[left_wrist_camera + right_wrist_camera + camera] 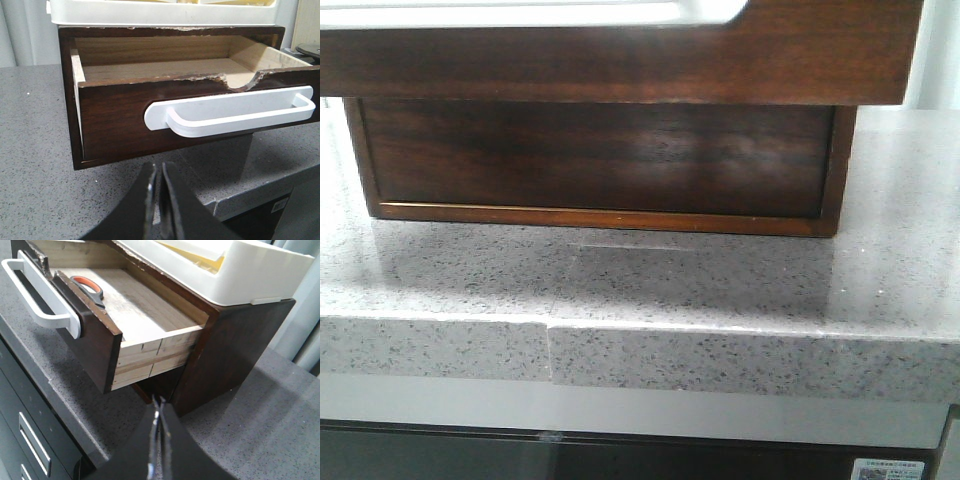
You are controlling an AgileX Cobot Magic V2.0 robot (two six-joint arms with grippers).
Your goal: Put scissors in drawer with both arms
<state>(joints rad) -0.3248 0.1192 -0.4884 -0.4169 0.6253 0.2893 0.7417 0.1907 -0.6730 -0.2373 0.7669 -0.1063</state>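
Observation:
The drawer (95,340) is pulled out of the dark wooden cabinet (235,340), and its white handle (35,295) faces the counter's front edge. The scissors (89,287), grey with an orange-lined loop, lie inside the drawer close behind its front panel. In the left wrist view the open drawer (120,120) shows its pale wooden floor, and the scissors are hidden there. My left gripper (159,170) is shut and empty, low in front of the drawer front. My right gripper (159,401) is shut and empty beside the cabinet's side. In the front view the drawer (620,65) overhangs, and no gripper shows.
A white tray (250,270) sits on top of the cabinet. The cabinet stands on a speckled grey stone counter (620,280), whose front edge (620,355) is close. Below the counter is a dark unit with metal pulls (32,445).

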